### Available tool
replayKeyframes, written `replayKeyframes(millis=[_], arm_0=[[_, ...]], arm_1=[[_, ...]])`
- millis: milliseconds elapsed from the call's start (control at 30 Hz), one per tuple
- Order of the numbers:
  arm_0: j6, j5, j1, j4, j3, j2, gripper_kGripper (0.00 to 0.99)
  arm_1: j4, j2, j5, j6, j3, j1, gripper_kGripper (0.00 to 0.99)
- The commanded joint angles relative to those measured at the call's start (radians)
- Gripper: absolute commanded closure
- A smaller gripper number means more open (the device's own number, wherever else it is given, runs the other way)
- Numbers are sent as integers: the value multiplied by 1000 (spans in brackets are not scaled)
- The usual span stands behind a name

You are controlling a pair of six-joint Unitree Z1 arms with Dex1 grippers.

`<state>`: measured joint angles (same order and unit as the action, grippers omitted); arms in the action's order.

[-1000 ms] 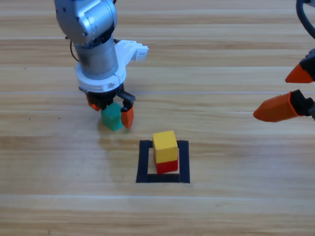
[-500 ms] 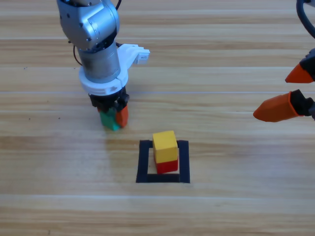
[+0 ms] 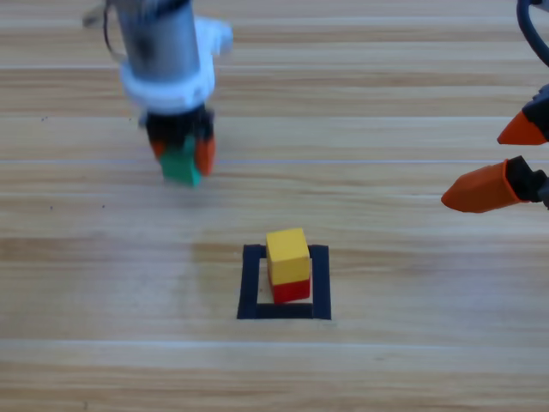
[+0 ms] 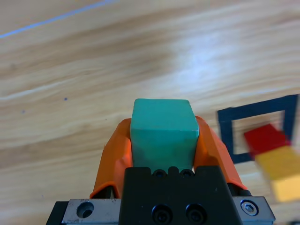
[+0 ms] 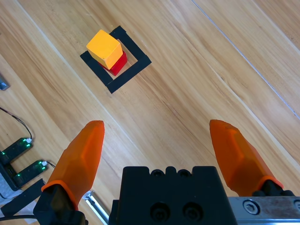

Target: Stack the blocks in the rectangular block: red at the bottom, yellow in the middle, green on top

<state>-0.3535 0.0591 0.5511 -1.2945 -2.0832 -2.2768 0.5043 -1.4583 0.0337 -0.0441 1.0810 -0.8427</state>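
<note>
The left gripper (image 4: 164,140) has its two orange jaws clamped on the green cube (image 4: 163,133), one jaw pressed to each side face. In the high view the same gripper (image 3: 182,154) holds that cube (image 3: 180,167) above the wooden table (image 3: 412,360), well up and to the left of the black tape square (image 3: 249,287). Inside the square the yellow cube (image 3: 286,252) sits on the red cube (image 3: 292,290) (only the red one's lower front shows from above). The right gripper (image 3: 515,163) waits at the right edge, its jaws spread wide and holding nothing.
</note>
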Motion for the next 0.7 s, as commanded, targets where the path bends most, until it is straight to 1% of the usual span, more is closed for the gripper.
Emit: replayKeyframes(millis=[33, 167, 300, 500, 700], arm_0=[[-193, 11, 84, -118, -136, 85, 990], [-326, 15, 151, -120, -98, 143, 990], [-414, 47, 227, -120, -70, 165, 990], [-446, 48, 276, -120, -35, 143, 990], [-461, 24, 283, -120, -17, 109, 990]], arm_1=[[-10, -30, 15, 6, -18, 28, 0], [-10, -30, 17, 6, -18, 28, 0], [-10, -31, 17, 6, -18, 28, 0], [-10, -31, 15, 6, -18, 28, 0], [-9, -33, 17, 6, -18, 28, 0]])
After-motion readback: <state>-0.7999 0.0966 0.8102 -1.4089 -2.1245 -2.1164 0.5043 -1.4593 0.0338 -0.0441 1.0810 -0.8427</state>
